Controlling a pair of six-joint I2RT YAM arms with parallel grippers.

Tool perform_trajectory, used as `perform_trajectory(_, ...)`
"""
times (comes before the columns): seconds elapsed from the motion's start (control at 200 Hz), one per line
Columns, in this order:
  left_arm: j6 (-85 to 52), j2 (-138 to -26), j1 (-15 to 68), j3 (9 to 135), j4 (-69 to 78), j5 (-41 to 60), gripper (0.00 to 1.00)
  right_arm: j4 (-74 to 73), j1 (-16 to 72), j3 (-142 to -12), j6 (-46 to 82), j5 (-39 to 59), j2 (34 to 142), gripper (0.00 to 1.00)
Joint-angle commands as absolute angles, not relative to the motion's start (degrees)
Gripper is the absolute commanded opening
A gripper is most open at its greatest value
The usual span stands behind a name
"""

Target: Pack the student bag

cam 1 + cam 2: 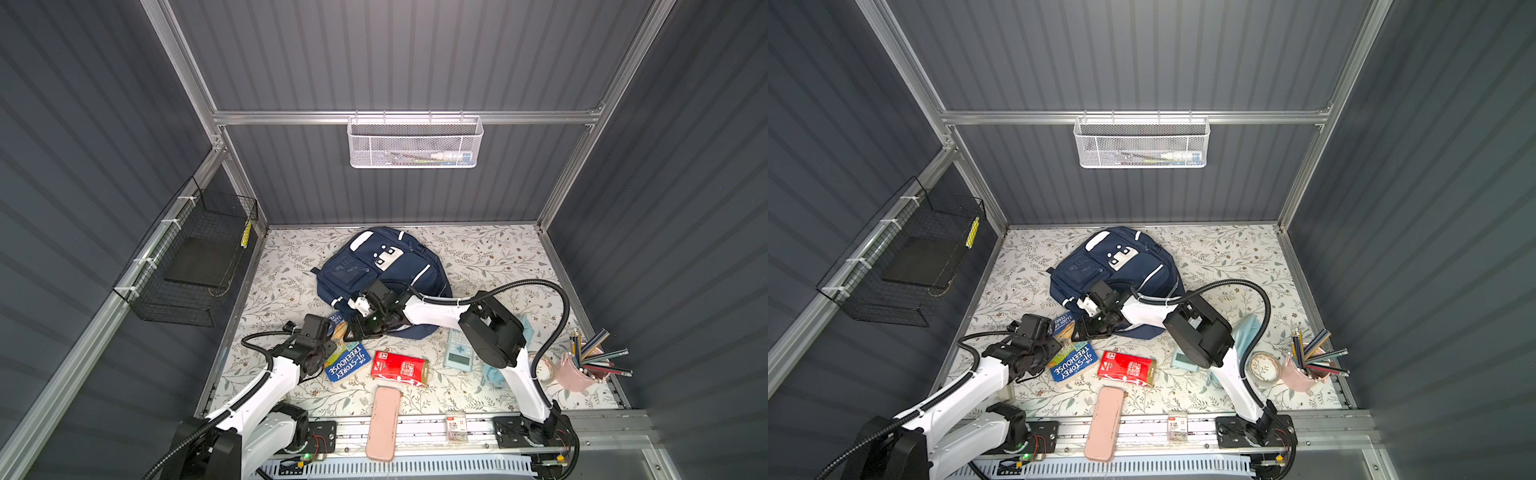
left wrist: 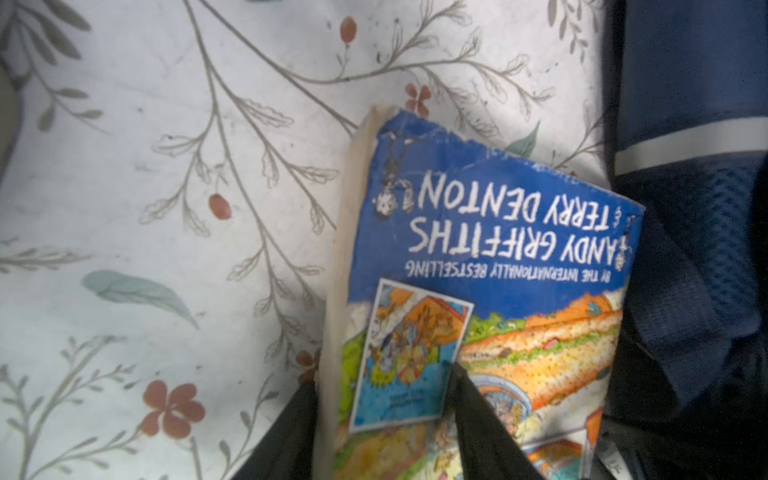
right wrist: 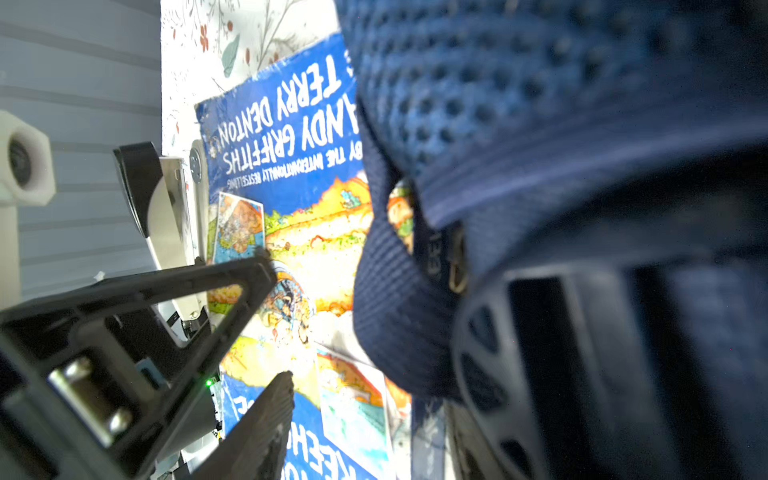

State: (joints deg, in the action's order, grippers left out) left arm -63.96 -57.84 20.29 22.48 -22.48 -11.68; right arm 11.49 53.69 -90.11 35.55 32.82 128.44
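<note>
Left tool [image 2: 382, 378] closing on book [image 2: 498, 232] touching student bag [image 2: 685, 83]; right tool [image 1: 360, 328] at bag, grip unclear.

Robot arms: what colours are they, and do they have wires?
The left arm and right arm have white shells with round black joints. A black ribbed cable loops along each. The jaws are black; a tiny green light glows below the left arm.

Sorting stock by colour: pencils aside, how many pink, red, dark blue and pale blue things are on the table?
Pink: 2 (case, cup)
Red: 1 (pack)
Dark blue: 2 (bag, book)
Pale blue: 2 (calculator, fabric item)
Total: 7
</note>
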Motion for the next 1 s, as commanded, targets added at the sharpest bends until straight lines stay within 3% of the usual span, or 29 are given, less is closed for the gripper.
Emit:
perform_trajectory(0.0,-66.69,-58.17,19.32,16.85,-16.71,-4.09,0.49,9.16,54.45,-87.71,38.02,40.0,131.65,0.6)
perform_trajectory(0.085,-67.51,-57.39,17.76,13.14,-8.22,1.19,0.47,2.74,54.56,-86.99,41.63,43.17,132.52,0.6)
perform_trajectory(0.125,-67.33,-57.8,17.75,13.84,-9.6,0.88,0.47,8.29,55.02,-89.55,39.81,38.26,132.65,0.61)
perform_trajectory(0.19,-63.78,-59.33,17.75,17.03,-15.69,-1.73,0.48,24.33,56.57,-95.92,34.68,22.54,132.65,0.63)
perform_trajectory(0.245,-61.64,-61.18,17.71,19.28,-19.78,-3.85,0.53,28.01,57.29,-97.5,32.66,17.67,132.58,0.65)
perform_trajectory(0.355,-62.85,-64.02,17.16,15.92,-11.79,0.54,0.47,21.33,56.98,-95.99,33.31,28.78,134.23,0.65)
perform_trajectory(0.48,-63.71,-65.3,17.14,14.68,-7.49,1.52,0.41,4.7,56.17,-91.23,37.12,43.26,133.47,0.53)
perform_trajectory(0.585,-63.35,-64.3,17.05,15.83,-9.27,1.13,0.35,-10.75,55.9,-88.78,43.72,50.47,132.15,0.35)
perform_trajectory(0.74,-65.34,-61.93,16.7,13.6,-8.02,2.37,0.34,-24.86,55.37,-87.94,50.65,54.06,133.3,0.32)
perform_trajectory(0.81,-65.19,-60.84,16.53,13.32,-8.95,2.28,0.32,-27.08,55.59,-88.06,51.62,54.46,133.7,0.25)
perform_trajectory(0.886,-65.1,-59.69,16.36,13.21,-9.66,2.54,0.32,-22.99,56.05,-89.12,48.61,54.0,133.27,0.14)
perform_trajectory(0.996,-64.38,-59.24,16.17,13.42,-9.98,2.81,0.32,-16.15,56.43,-88.98,43.6,51.69,130.87,0.11)
